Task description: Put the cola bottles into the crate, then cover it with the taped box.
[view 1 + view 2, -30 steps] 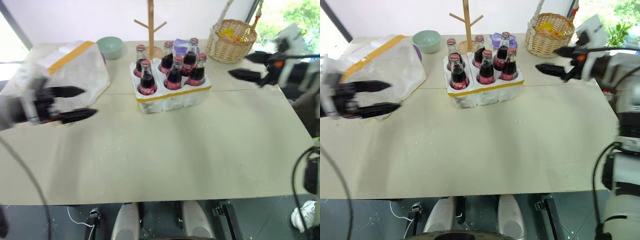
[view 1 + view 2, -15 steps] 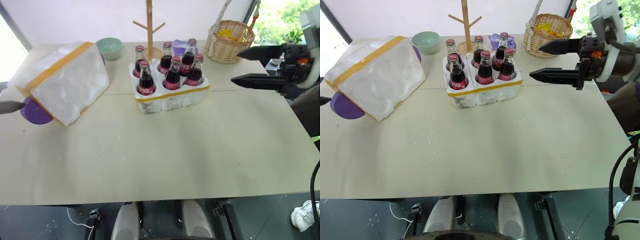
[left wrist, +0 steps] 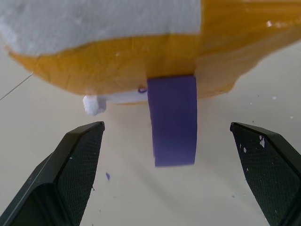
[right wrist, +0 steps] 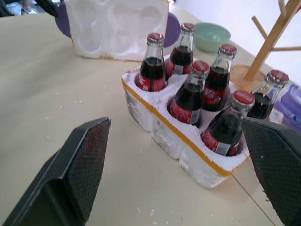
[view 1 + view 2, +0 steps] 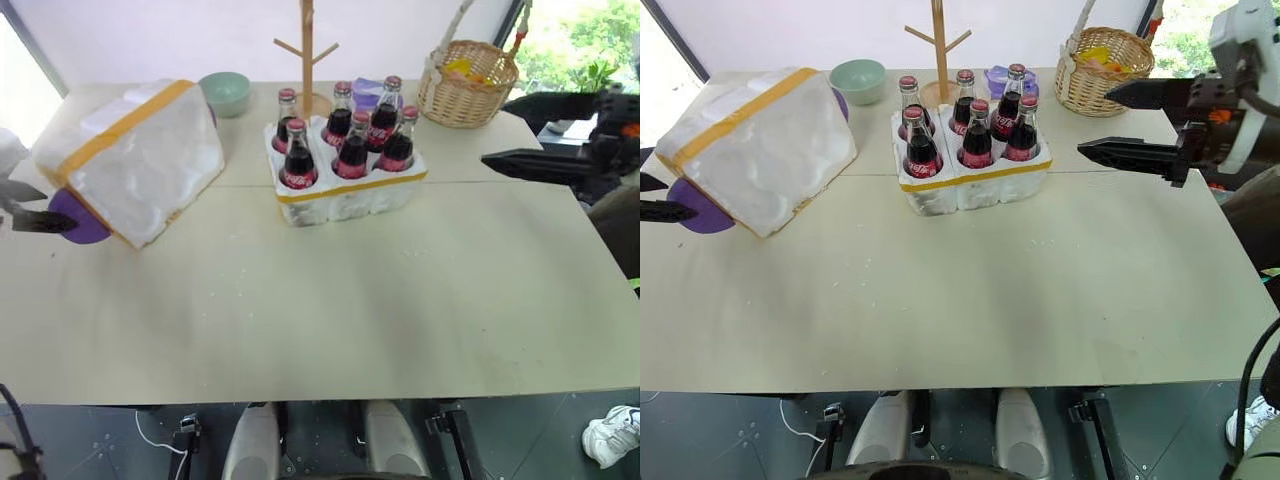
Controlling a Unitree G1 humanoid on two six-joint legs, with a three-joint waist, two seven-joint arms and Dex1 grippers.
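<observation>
Here the taped box [image 5: 755, 150] lies just beyond the left gripper [image 3: 167, 155] — jaws wide, empty.

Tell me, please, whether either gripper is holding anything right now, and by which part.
Nothing is held. The left gripper is open in front of the taped box; the right gripper is open, apart from the cola bottles.

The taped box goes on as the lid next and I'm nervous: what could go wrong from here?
1. The taped box lies on the table, a purple handle at each end; a pinch by the open left pincer could roll or drag it.
2. The cola bottles stand tall above the crate; a badly aligned box may knock them.
3. The wooden rack stands close behind and could be bumped.
</observation>
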